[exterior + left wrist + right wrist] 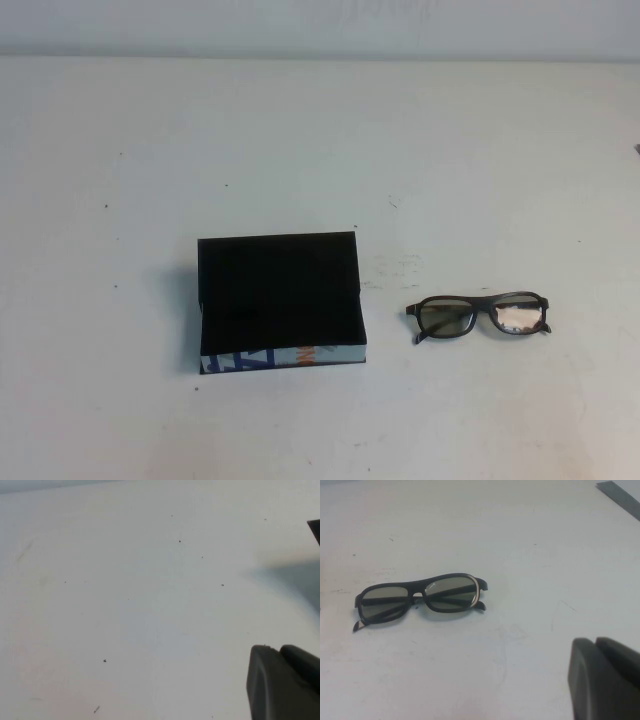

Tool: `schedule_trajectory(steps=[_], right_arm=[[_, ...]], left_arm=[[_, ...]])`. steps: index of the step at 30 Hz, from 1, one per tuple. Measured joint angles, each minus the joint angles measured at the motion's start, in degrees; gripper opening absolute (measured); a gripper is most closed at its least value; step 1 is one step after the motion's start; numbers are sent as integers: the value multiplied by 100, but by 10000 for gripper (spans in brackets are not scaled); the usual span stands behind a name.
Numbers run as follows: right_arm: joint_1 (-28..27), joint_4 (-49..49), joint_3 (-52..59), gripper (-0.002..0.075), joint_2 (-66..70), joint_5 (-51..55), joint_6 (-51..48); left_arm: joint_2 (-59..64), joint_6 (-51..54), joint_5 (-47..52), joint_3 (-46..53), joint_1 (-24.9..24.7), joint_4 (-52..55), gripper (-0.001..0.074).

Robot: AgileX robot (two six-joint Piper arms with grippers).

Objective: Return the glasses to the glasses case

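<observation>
The glasses case (280,300) lies open left of the table's middle, its black lid tipped back and its white printed front side (285,356) facing me. The glasses (480,316) lie folded on the table to the right of the case, apart from it. They also show in the right wrist view (420,600). My right gripper (594,641) hangs above the table near the glasses, its fingers together and empty. My left gripper (277,650) is over bare table, fingers together and empty. Neither arm shows in the high view.
The white table (320,140) stretches all around the case and glasses. A dark corner (315,530) shows at the edge of the left wrist view. A grey strip (620,497) lies at the corner of the right wrist view.
</observation>
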Motion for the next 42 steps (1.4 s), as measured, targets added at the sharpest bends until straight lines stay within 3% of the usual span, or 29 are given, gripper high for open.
schedule_trajectory(steps=[17, 34, 38, 42], right_arm=[[0, 0, 0, -13, 0, 0, 0], [0, 726, 0, -13, 0, -485, 0], [0, 1421, 0, -13, 0, -742, 0], [0, 2831, 0, -13, 0, -1242, 0]], left_arm=[[0, 0, 0, 0, 0, 13, 1], [0, 0, 0, 0, 0, 13, 0], [0, 0, 0, 0, 0, 13, 0], [0, 0, 0, 0, 0, 13, 0]])
